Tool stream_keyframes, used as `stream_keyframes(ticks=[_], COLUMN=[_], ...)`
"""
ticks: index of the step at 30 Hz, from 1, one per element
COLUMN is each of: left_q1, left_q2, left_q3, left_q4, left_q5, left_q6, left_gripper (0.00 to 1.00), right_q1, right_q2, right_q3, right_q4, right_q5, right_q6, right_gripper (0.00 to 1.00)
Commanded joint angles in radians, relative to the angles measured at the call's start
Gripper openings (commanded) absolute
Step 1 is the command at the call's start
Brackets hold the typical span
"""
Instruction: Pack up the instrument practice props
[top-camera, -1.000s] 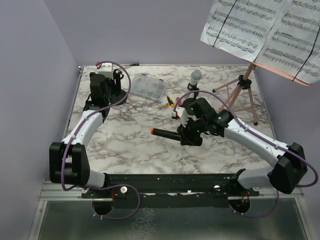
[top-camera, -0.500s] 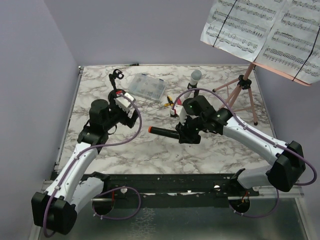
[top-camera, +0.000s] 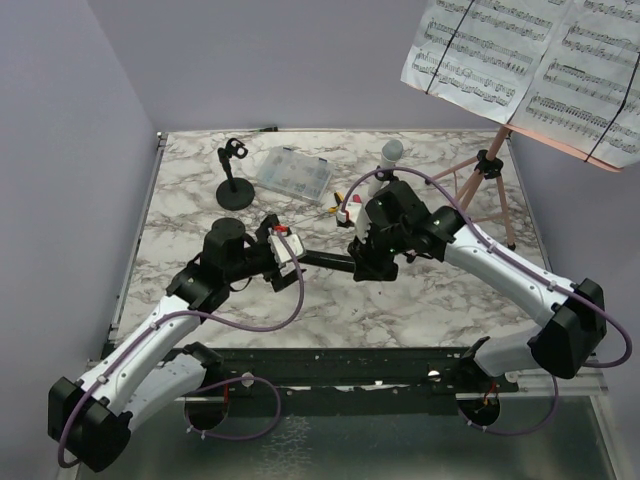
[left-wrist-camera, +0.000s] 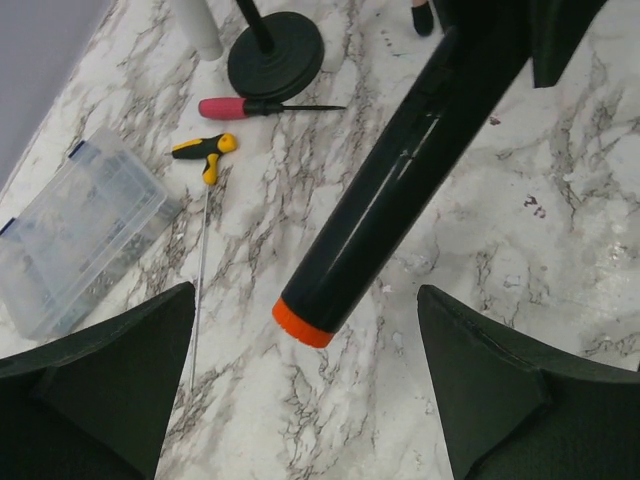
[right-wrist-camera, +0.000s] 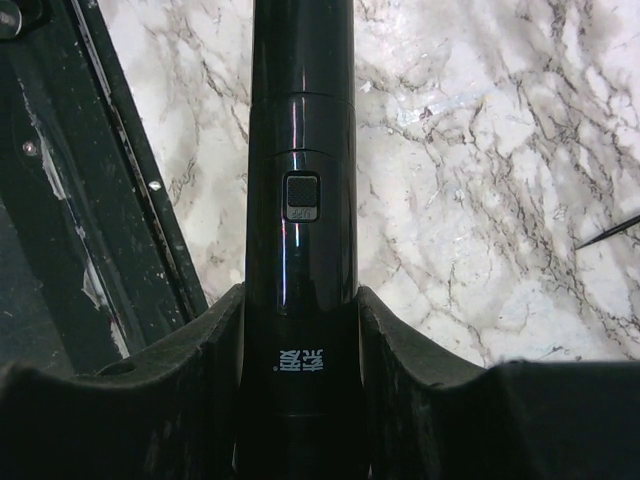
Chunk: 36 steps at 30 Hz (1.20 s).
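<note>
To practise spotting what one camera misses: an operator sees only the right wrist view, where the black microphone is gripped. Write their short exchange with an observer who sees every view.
Operator: Where is the left gripper?
Observer: The left gripper is open, with its fingers either side of the black microphone's orange-ringed end, not touching it.
Operator: And the second microphone?
Observer: The grey-headed microphone stands upright beyond the right gripper, not packed.
</note>
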Motion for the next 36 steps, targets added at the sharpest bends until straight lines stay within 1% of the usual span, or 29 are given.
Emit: stream_keyframes(ticks=[1,6,10,18,24,27,30,34,36], left_q1=[-0.07,-0.153,-0.187,-0.251,-0.304,-0.334,-0.354,-0.36,-0.36], left_q2=[0.029,0.089,0.146,0.175,0.192,0.208,0.213,0.207,0.198], left_q3=[0.033,0.054,0.082,0.096,0.096,0.096,0.1,0.102,0.098], left_q4=[-0.05,-0.051,-0.051,-0.055,-0.064,-0.067,-0.067,-0.067,-0.067], left_q5=[0.006,-0.048,-0.072,-0.101,-0.117,-0.132,-0.146,-0.198,-0.225], left_q6=[0.143,0.233,0.271,0.277,0.264,0.26,0.255,0.244,0.241], left_gripper=[0.92,0.92,0.92,0.84,0.74,0.64,0.5,0.26,0.16], right_q1=[0.003,0.006,0.015,0.028,0.037,0.043,0.045,0.046,0.046], right_q2=[0.03,0.035,0.044,0.039,0.034,0.029,0.021,0.007,0.0], right_q3=[0.044,0.057,0.055,0.048,0.034,0.026,0.018,0.003,-0.004], right_q4=[-0.034,-0.03,-0.014,0.012,0.02,0.025,0.031,0.039,0.049], right_q5=[-0.052,-0.084,-0.101,-0.121,-0.136,-0.136,-0.131,-0.12,-0.114], right_q6=[-0.01,-0.003,0.005,0.032,0.043,0.047,0.048,0.05,0.054], right_gripper=[0.01,0.0,0.01,0.01,0.01,0.01,0.01,0.01,0.05])
